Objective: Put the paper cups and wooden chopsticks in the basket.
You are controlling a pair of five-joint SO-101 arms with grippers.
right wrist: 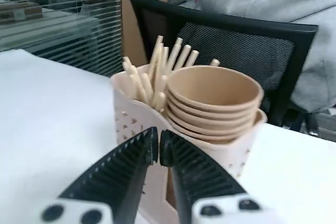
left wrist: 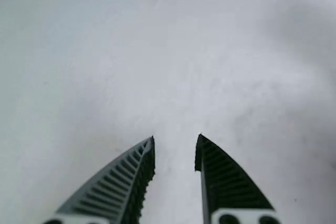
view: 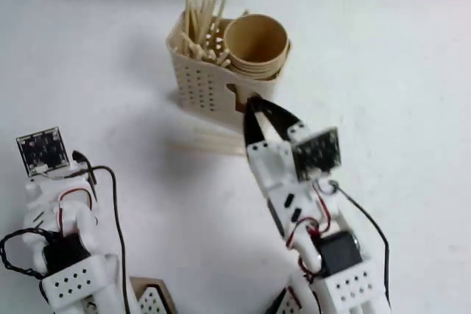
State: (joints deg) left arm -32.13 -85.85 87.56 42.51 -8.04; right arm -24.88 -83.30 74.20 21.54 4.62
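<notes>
A cream perforated basket (view: 199, 82) stands at the far middle of the white table. It holds a stack of tan paper cups (view: 256, 42) and a bundle of wooden chopsticks (view: 200, 23). A few more chopsticks (view: 215, 141) lie flat on the table in front of the basket. My right gripper (view: 254, 102) is shut with nothing in it, its tips at the basket's front wall. In the right wrist view it (right wrist: 158, 142) points at the basket (right wrist: 128, 124), cups (right wrist: 215, 98) and chopsticks (right wrist: 157, 72). My left gripper (left wrist: 175, 148) is open above bare table.
The left arm (view: 59, 204) stands at the near left, well away from the basket. A black chair (right wrist: 231, 40) stands beyond the table's far edge behind the basket. White table surface stretches on both sides of the basket.
</notes>
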